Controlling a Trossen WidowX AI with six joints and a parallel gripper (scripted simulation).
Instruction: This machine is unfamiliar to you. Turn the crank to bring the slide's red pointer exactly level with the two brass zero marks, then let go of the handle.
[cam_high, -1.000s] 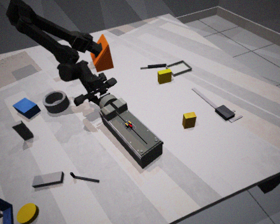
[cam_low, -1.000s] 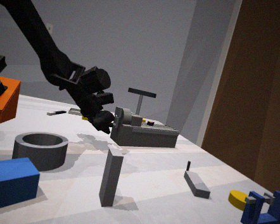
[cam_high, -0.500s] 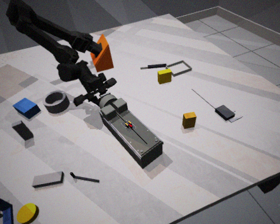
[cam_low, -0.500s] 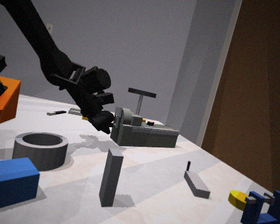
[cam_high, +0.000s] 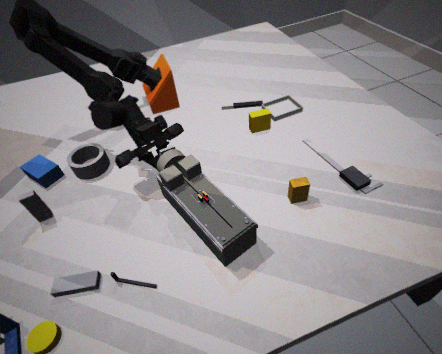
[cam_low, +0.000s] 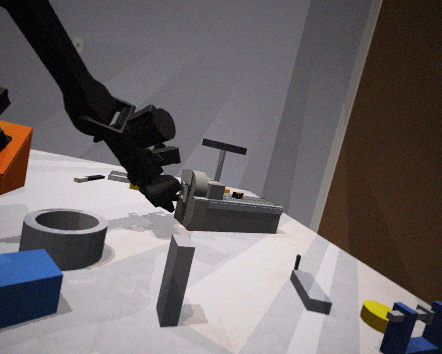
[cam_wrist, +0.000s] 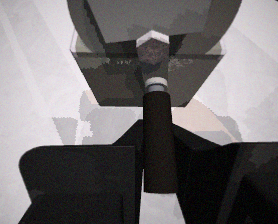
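The grey machine (cam_high: 242, 242) (cam_low: 235, 217) (cam_wrist: 120, 87) stands on the table, its round crank hub (cam_high: 170, 157) at the end near the arm. My gripper (cam_high: 154, 159) (cam_low: 176, 200) (cam_wrist: 150, 124) is shut on the dark crank handle, which runs between the fingers in the wrist view. The red pointer (cam_high: 206, 199) (cam_low: 239, 193) sits in the slot on the machine's top. The small brass marks are close beside it in the top view; the pointer looks slightly to their side away from the crank, but the exact offset is too small to tell.
A grey ring (cam_high: 89, 162) (cam_low: 64, 240) and blue block (cam_high: 42, 170) (cam_low: 30, 285) lie left of the machine. An upright dark plate (cam_high: 37, 206) (cam_low: 176, 282) stands nearby. An orange wedge (cam_high: 167, 92) is behind. Yellow (cam_high: 259, 121) and orange (cam_high: 299, 190) blocks stand to the right.
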